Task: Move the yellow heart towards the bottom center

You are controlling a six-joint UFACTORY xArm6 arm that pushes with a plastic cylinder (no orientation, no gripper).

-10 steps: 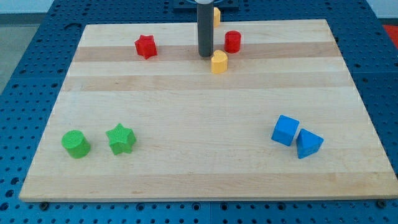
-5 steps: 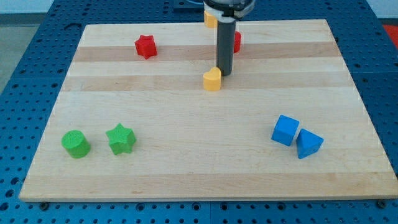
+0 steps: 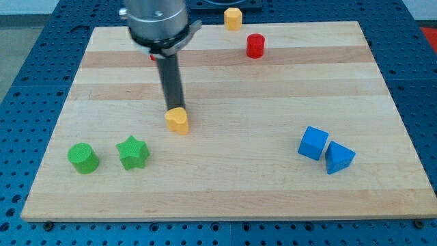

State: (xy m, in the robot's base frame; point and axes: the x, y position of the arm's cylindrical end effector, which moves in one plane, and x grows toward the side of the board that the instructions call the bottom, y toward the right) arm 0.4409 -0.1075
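The yellow heart lies on the wooden board, left of centre and about halfway down. My tip is right behind it, at its upper edge, touching or nearly touching it. The rod rises from there to the arm's grey end at the view's top left.
A green cylinder and a green star sit at the lower left. A blue cube and a blue wedge-like block sit at the lower right. A red cylinder and a second yellow block are at the top. The arm hides the red star.
My tip has swept down and to the left. The yellow heart has moved with it, from the upper centre to left of centre. The arm now hides the red star.
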